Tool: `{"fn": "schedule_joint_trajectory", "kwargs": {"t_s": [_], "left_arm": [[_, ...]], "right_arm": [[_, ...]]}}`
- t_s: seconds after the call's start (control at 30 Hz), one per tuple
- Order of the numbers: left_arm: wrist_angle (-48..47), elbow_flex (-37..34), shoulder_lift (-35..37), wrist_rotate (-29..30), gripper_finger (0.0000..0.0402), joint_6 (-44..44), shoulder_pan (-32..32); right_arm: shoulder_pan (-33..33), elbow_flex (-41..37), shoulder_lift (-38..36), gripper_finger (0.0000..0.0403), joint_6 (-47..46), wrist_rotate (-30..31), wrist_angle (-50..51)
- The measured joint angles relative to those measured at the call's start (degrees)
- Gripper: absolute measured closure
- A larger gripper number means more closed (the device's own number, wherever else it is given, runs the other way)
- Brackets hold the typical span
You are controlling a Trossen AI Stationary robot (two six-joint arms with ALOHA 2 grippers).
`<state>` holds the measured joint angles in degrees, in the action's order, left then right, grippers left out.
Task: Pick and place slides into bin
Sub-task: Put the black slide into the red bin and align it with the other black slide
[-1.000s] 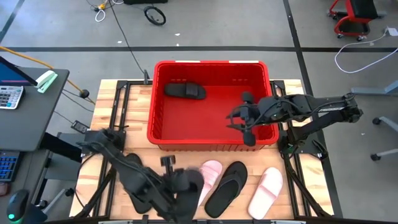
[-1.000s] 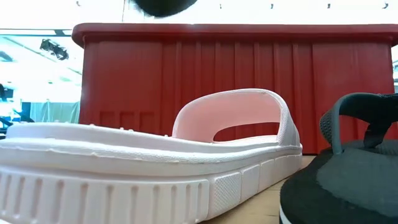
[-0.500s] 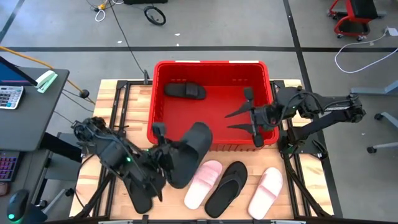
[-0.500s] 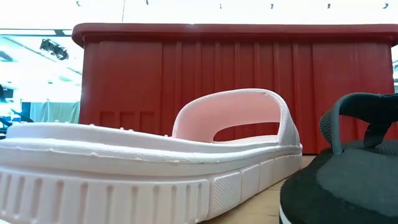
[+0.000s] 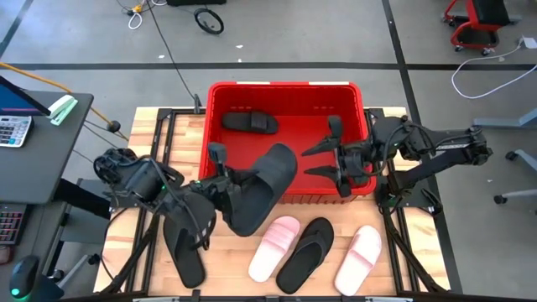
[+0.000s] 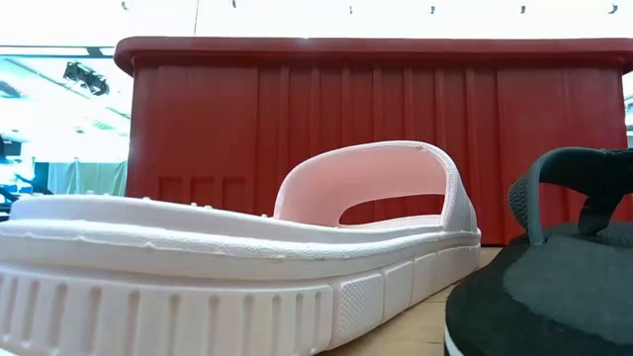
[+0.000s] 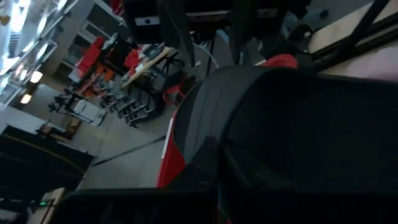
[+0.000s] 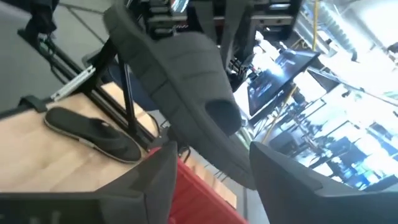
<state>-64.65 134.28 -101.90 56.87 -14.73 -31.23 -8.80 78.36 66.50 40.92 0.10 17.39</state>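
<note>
My left gripper (image 5: 220, 183) is shut on a black wide-strap slide (image 5: 262, 188), held in the air over the red bin's near-left rim (image 5: 252, 195). The slide fills the left wrist view (image 7: 298, 137) and shows in the right wrist view (image 8: 180, 68). My right gripper (image 5: 324, 159) is open and empty above the bin's right half. Another black slide (image 5: 249, 122) lies flat on the bin's floor, far left. On the table near the front edge lie a black flip-flop (image 5: 185, 248), a pink slide (image 5: 274, 247), a second black flip-flop (image 5: 304, 252) and a second pink slide (image 5: 359, 258). My left gripper holds the black slide by its left side edge (image 5: 233, 188), coming at it level from the table's left. The slide itself hides the exact spot. The slide is lifted clear and tilted, its far end (image 5: 285, 159) over the bin's near rim.
The bin's tall red wall (image 6: 376, 129) stands right behind the pink slide (image 6: 227, 267) and the flip-flop (image 6: 554, 287) in the low view. Bare wood shows left and right of the bin. A desk with a calculator (image 5: 13, 130) stands off the table's left.
My left gripper has risen from near the table's front edge and gone toward the far edge and the bin, carrying the black slide. The slide is lifted clear of the table and its far end now reaches over the bin's near rim.
</note>
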Motion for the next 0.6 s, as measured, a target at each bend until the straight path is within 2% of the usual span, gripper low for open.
{"fn": "schedule_joint_trajectory", "kwargs": {"t_s": [0.17,0.3,0.43,0.6], "left_arm": [[1.1,0.0,0.1,-2.9,0.0393,-1.0,1.6],[2.6,0.0,0.1,-5.1,0.0393,-2.4,2.4],[3.4,0.0,0.1,-6.3,0.0393,-2.4,3.2],[3.3,0.0,0.1,-6.3,0.0393,-2.4,3.8]], "right_arm": [[0.0,0.0,1.0,0.0167,4.5,0.1,0.5],[0.0,0.0,1.9,0.0157,9.7,4.2,0.3],[0.1,0.0,2.9,0.0158,13.5,6.1,-0.1],[0.0,0.0,3.6,0.0173,13.4,6.2,-0.3]]}}
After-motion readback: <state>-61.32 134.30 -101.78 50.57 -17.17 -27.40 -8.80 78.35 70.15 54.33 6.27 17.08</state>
